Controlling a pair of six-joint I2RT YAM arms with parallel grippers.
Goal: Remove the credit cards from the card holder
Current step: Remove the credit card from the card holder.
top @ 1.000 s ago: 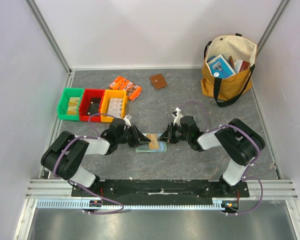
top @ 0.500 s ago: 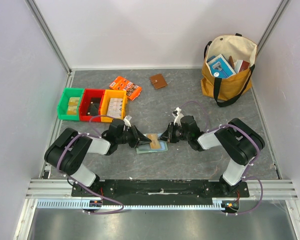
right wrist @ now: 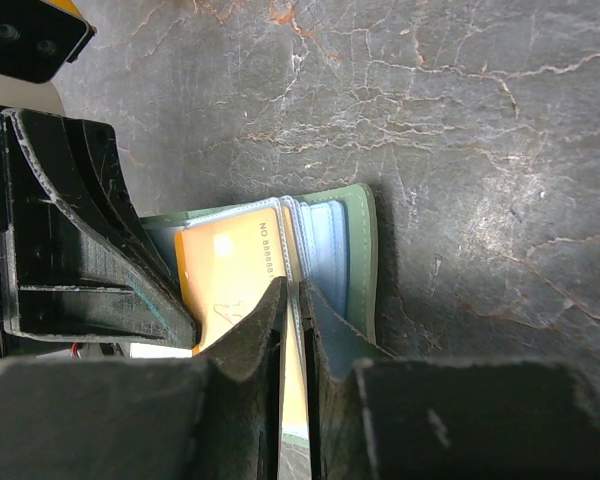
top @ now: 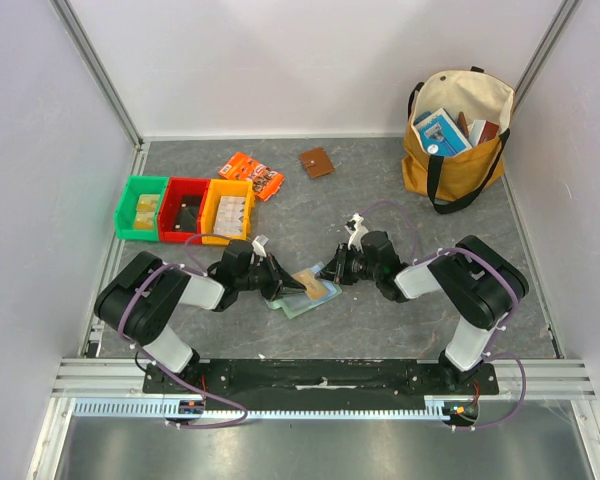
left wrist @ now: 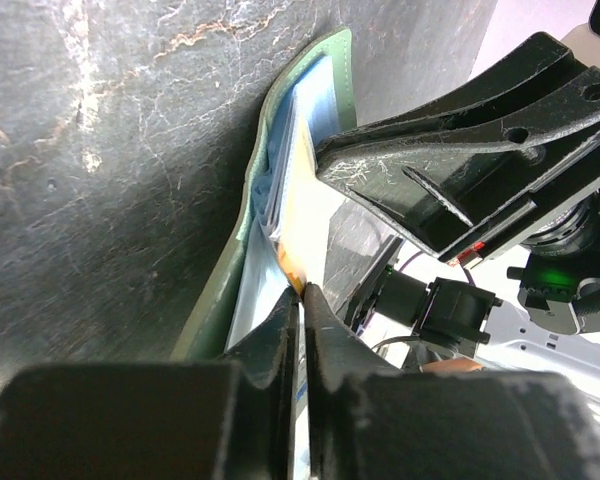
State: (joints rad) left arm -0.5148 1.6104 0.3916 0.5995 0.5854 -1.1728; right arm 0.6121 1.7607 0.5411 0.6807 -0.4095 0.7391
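Note:
The pale green card holder (top: 302, 301) lies open and skewed on the table between both arms. A tan-orange credit card (top: 309, 282) sticks partly out of it. My left gripper (top: 283, 285) is shut on the near corner of that card (left wrist: 296, 225); its jaws pinch the thin edge beside the holder's green rim (left wrist: 332, 90). My right gripper (top: 331, 272) is shut on a sleeve pocket edge of the card holder (right wrist: 358, 250), right next to the orange card (right wrist: 225, 275). The left gripper's fingers (right wrist: 70, 240) fill the left of the right wrist view.
Green (top: 140, 207), red (top: 185, 208) and yellow (top: 227, 208) bins stand at the left. An orange printed packet (top: 252, 173) and a brown square wallet (top: 317, 161) lie at the back. A tan tote bag (top: 458, 135) with books stands at the back right.
The card holder has swung askew, its left end moving toward the near edge. The left gripper has shifted slightly with the card. The right gripper has barely moved.

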